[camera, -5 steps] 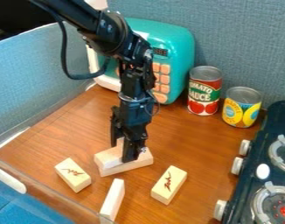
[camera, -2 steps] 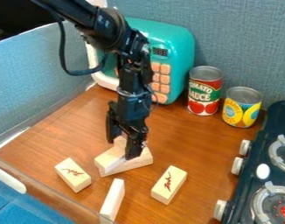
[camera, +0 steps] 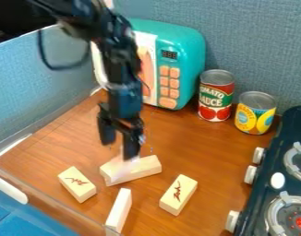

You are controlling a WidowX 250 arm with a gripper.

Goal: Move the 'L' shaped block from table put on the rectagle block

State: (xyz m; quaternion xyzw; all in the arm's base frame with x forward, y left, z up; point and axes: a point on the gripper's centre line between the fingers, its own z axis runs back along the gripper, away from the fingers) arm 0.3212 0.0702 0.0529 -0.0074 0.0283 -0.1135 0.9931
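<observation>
Camera view: one gripper [camera: 119,150], hanging low left of centre, jaws parted with a visible gap; cannot tell from the blur if touching the L block [camera: 119,168] just below. Five blocks in all: the L block, blurred, lying across the left part of one long block [camera: 147,168]; in front, one left block [camera: 77,185], one narrow block [camera: 119,209] reaching the bottom edge, and one right block [camera: 179,194], all three apart. Two cans [camera: 217,94] near one microwave [camera: 181,50] at the back edge. Wide stretch of table [camera: 199,150] between long block and stove [camera: 261,177] at the right edge.
</observation>
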